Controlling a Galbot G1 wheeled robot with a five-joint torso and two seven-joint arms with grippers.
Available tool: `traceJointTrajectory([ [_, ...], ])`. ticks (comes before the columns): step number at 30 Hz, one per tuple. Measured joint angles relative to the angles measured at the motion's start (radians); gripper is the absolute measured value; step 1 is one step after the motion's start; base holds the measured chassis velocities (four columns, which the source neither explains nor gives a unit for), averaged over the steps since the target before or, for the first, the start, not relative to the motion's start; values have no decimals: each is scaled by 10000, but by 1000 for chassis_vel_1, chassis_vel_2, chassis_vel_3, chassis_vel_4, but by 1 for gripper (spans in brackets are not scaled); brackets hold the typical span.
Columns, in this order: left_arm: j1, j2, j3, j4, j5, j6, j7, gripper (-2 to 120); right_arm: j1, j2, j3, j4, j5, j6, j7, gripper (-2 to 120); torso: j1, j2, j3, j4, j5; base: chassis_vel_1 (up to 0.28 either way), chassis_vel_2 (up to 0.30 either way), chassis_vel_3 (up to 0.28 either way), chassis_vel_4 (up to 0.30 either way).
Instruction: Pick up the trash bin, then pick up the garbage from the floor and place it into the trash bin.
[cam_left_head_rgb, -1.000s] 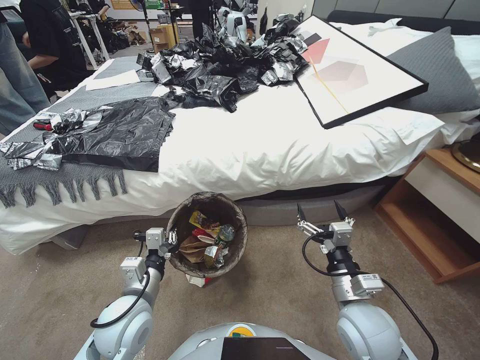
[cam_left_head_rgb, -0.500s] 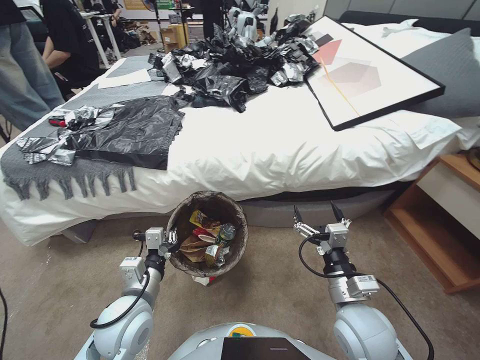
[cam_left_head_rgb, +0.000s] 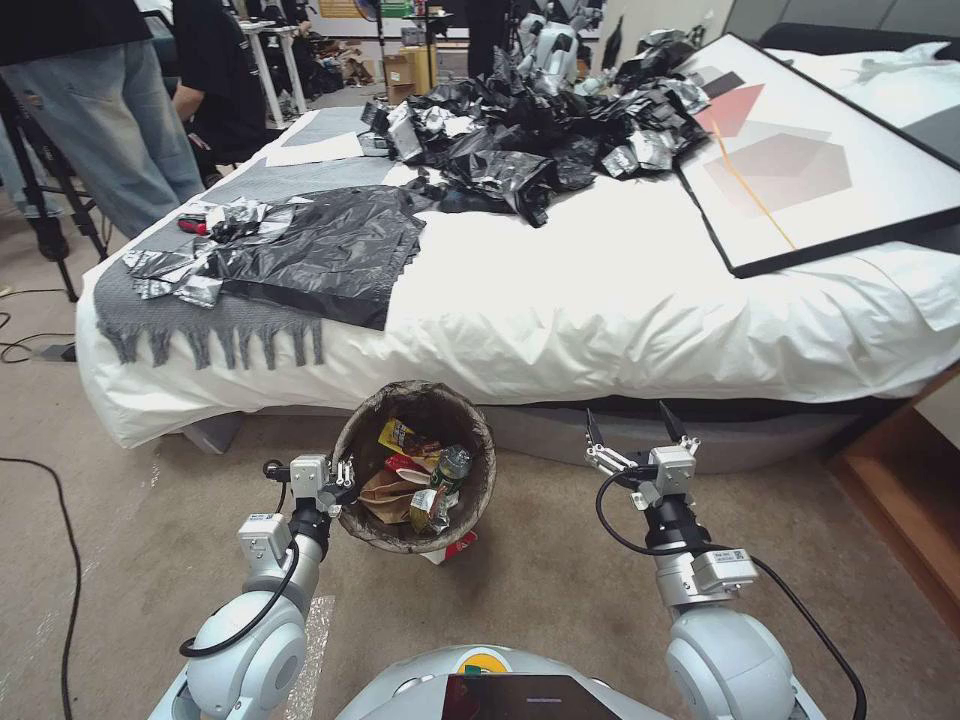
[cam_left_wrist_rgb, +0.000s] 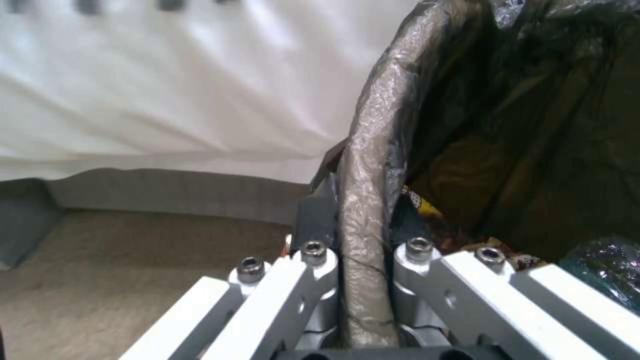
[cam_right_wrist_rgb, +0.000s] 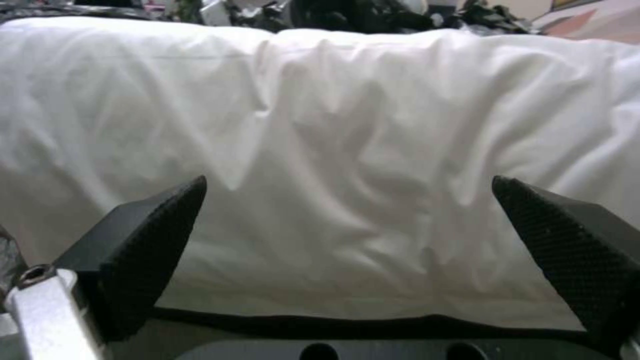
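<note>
The trash bin (cam_left_head_rgb: 478, 425), a round pail with a dark bag over its rim, hangs just above the carpet in front of the bed. My left gripper (cam_left_head_rgb: 345, 472) is shut on its near-left rim. The left wrist view shows the bag-covered rim (cam_left_wrist_rgb: 380, 115) pinched between the fingers of the left gripper (cam_left_wrist_rgb: 360, 220). Garbage (cam_left_head_rgb: 415, 480) lies inside: a tan paper bag, yellow and red wrappers, a green-labelled bottle. A red-and-white packet (cam_left_head_rgb: 455, 548) lies on the floor under the bin's near edge. My right gripper (cam_left_head_rgb: 635, 425) (cam_right_wrist_rgb: 350, 220) is open with nothing in it, facing the bed's side.
The white bed (cam_left_head_rgb: 600, 300) spans the view ahead, with black plastic bags (cam_left_head_rgb: 330, 250) and a framed picture (cam_left_head_rgb: 820, 170) on it. A wooden nightstand (cam_left_head_rgb: 905, 500) is at the right. A black cable (cam_left_head_rgb: 62, 560) runs across the carpet at the left, near a tripod and standing people.
The whole view has shifted: bed, picture and nightstand slid to the right, so the camera turned left. Both arms keep their poses, and the bin stays in the left gripper.
</note>
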Motion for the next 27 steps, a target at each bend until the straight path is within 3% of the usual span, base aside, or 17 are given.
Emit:
traceJointTrajectory([
  [27,58,-81,-45,-42,2,-12,-21,4,250,-34,-219,-140,54,-90,-12,100,0,0,0,0,0,69,61,61,61],
])
